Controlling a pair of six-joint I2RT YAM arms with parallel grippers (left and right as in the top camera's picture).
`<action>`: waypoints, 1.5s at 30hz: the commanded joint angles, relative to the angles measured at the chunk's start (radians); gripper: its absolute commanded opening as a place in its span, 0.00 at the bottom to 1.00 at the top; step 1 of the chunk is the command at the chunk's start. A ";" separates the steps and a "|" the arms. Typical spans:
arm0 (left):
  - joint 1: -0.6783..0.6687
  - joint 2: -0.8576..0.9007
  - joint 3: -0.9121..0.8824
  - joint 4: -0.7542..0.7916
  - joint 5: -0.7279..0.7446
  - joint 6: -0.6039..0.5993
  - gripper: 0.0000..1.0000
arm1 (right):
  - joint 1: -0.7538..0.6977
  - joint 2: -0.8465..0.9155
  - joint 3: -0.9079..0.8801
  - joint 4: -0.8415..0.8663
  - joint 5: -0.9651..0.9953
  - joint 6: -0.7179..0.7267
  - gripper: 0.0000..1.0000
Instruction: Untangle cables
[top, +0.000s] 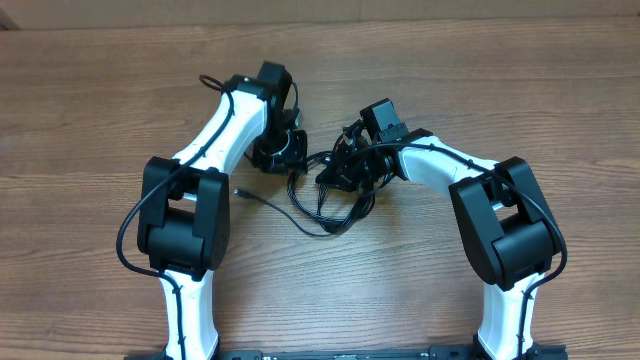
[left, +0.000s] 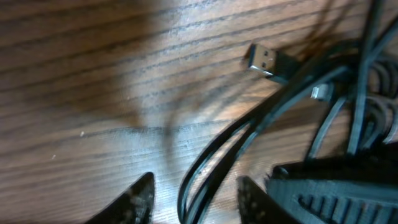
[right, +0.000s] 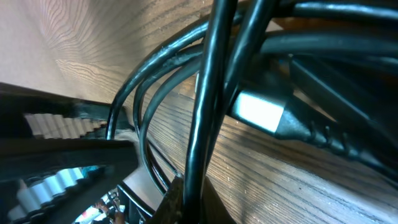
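1. A brown wood-grain surface (top: 90, 90) fills the overhead view, its grain running left to right.
2. Faint horizontal grain lines run across it, without plank seams.
3. Seen close from the left wrist, the grain shows dark streaks, with a broad shadow at upper left.
4. From the right wrist it appears tilted, with pale, whorled grain at upper left.

Setting: a robotics lab or test bench. Evidence: a left arm (top: 222, 128) and a right arm (top: 445, 170), both white and black, mounted on a dark base rail (top: 340, 354) at one edge of a wood-grain table (top: 90, 90). The room beyond the tabletop cannot be judged.
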 joint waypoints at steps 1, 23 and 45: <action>0.002 -0.032 -0.081 0.063 0.037 0.030 0.38 | 0.005 -0.007 -0.006 0.002 -0.005 -0.009 0.04; 0.006 -0.034 0.357 -0.048 0.645 -0.035 0.04 | 0.043 -0.007 -0.007 -0.038 0.047 -0.022 0.04; 0.050 -0.034 0.385 -0.076 0.659 -0.207 0.04 | -0.103 -0.300 0.027 -0.343 0.029 -0.448 1.00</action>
